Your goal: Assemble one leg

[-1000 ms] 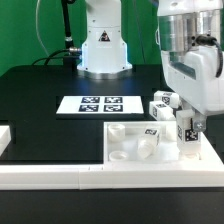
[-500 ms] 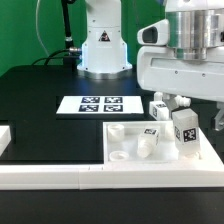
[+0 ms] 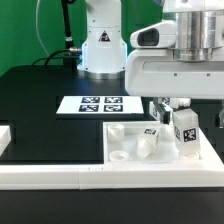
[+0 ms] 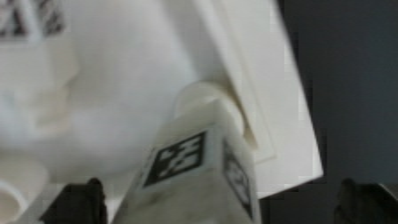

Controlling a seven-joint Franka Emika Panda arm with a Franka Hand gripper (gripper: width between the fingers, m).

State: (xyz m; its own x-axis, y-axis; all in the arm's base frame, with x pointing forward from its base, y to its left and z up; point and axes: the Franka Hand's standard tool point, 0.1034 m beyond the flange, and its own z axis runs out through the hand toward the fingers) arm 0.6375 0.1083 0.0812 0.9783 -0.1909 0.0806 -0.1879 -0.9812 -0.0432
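A leg (image 3: 184, 132), a stubby white post with a black-and-white tag, stands upright on the near right corner of the white tabletop (image 3: 125, 142). My gripper (image 3: 188, 108) hangs just above it, open, with one dark finger on each side and not touching it. In the wrist view the leg (image 4: 187, 160) fills the middle, and the fingertips (image 4: 80, 203) stand apart from it with a gap on both sides of my gripper (image 4: 222, 208). The tabletop (image 4: 107, 60) lies beneath.
Another tagged leg (image 3: 160, 108) lies behind the tabletop, and a further white tagged part (image 3: 149, 142) sits on it. The marker board (image 3: 100, 104) lies on the black table. The robot base (image 3: 103, 50) stands at the back. A white rim (image 3: 60, 178) runs along the front.
My hand has stayed at the same height and its fingers have spread. The leg has stayed standing on the tabletop corner.
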